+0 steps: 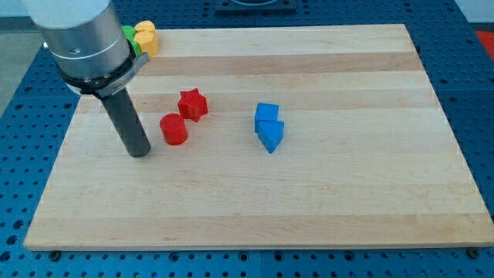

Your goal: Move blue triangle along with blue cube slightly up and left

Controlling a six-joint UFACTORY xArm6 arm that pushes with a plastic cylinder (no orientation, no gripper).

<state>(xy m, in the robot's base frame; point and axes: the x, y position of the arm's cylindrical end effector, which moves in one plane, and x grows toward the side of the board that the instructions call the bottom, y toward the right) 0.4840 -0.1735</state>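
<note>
Camera view shows the pale wooden board (309, 201) lying on a blue perforated table (15, 170), and the arm's straight dark rod comes down at the frame's left. The tip (140, 154) sits on the wood left of centre, with no jaws or fingers to open or close, just the bare rod end touching nothing. Just to its right stands the red cylinder block (174, 130), close but apart from the tip, and up and right of that the red star-shaped block (193, 104), nearly touching the cylinder. Over near the middle of the board sits the blue cube (267, 115), and pressed against its lower edge the blue triangle block (271, 136); the pair is touching, cube above, triangle below. Both blue pieces lie well apart from the tip, off to its right with the red blocks in between. Up at the frame's upper left corner of the board, a yellow block (146, 37) and a green block (128, 36) peek out beside the arm's grey housing, shapes hard to tell.
</note>
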